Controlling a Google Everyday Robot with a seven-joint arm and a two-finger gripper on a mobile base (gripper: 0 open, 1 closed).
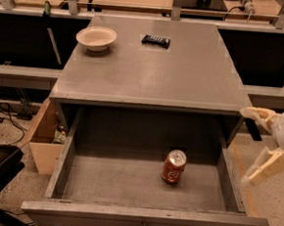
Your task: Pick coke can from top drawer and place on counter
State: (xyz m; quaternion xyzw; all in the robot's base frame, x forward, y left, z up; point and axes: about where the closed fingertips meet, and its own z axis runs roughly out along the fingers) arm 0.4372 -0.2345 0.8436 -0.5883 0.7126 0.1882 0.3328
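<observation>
Red aluminium coke can [174,166] upright on matte floor of open shallow grey drawer [143,219]; cream gripper [246,146] beside drawer's right wall, spread wide, empty.

Grey counter [184,79] carries a cream bowl [96,38] at 10 o'clock and a small flat black object [156,40] near 12 o'clock, set apart from each other; gripper [246,145] off its 4 o'clock corner, fingers spread

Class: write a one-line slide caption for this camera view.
Open pincer hovers right of the top drawer; coke can inside, not yet on counter.
</observation>
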